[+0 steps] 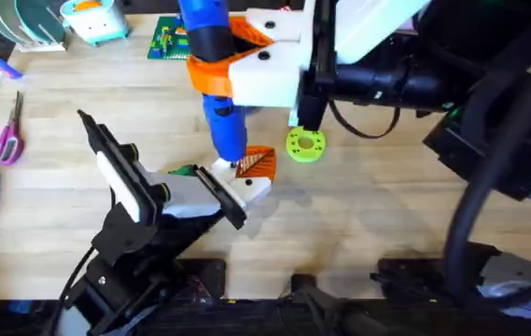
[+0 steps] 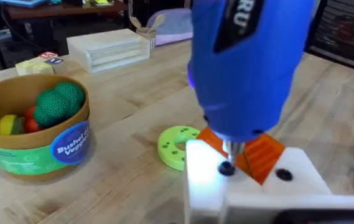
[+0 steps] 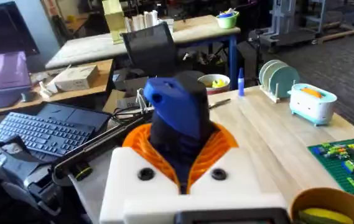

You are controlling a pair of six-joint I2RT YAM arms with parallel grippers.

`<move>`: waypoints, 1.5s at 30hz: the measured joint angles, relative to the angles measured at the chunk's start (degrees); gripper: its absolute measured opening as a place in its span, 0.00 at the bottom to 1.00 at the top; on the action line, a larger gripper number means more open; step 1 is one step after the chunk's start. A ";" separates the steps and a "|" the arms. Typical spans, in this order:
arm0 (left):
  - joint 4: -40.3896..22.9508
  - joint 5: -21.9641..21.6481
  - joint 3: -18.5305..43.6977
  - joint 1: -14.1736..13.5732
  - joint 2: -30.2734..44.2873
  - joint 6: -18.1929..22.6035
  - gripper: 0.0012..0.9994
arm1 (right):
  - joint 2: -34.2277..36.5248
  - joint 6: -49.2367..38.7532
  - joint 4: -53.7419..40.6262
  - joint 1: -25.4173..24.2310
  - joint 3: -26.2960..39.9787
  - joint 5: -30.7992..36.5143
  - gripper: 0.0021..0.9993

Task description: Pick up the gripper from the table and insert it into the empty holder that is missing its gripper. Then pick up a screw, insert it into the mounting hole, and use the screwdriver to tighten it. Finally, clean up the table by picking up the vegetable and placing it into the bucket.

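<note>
Overhead, my right hand [image 1: 246, 58] is clamped around the screwdriver [image 1: 218, 84], which stands upright with its tip down on the holder [image 1: 237, 182] beside the orange gripper [image 1: 258, 163]. The lime disc [image 1: 305, 145] lies near on the tabletop [image 1: 386, 215].

From the left wrist, the metal tip meets a screw [image 2: 226, 168] in the holder; the bucket [image 2: 33, 134] sits well apart. My left hand is closed.

From the right wrist, the orange pads [image 3: 142, 143] pinch the blue handle.
</note>
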 joint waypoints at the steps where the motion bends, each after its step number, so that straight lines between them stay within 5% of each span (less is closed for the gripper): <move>1: 0.00 0.00 0.00 0.00 0.00 0.00 0.02 | 0.05 -0.02 0.00 0.00 0.00 0.02 0.02; 35: -0.02 -0.19 0.00 0.00 0.00 -0.20 0.02 | 1.25 0.48 0.38 0.00 0.44 -0.01 0.02; 41: -0.02 -0.39 0.00 0.00 0.00 -0.02 0.02 | 1.02 0.95 12.40 -0.98 0.33 -0.61 0.02; 45: -0.02 -0.41 0.00 0.00 -0.02 -0.02 0.02 | -2.75 1.27 15.38 -6.00 0.55 -0.66 0.02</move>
